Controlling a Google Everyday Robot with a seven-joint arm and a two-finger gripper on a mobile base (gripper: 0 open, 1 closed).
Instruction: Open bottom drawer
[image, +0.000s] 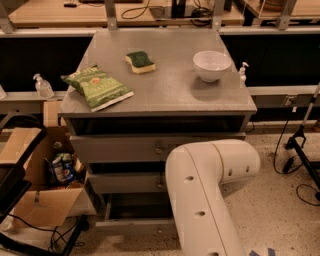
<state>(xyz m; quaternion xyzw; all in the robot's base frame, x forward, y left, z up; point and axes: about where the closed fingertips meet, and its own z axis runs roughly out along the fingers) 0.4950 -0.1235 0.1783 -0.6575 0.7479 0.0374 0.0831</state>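
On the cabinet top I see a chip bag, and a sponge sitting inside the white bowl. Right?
No. The camera view shows the sponge lying on the cabinet top, apart from the white bowl. The chip bag is there. The gripper is not in view.

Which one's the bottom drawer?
Find the grey cabinet at centre, with three drawers. The bottom drawer is lowest, by the floor, partly behind the white arm; the gripper is out of view. Unlike the two above, its front is slim and pulled forward.
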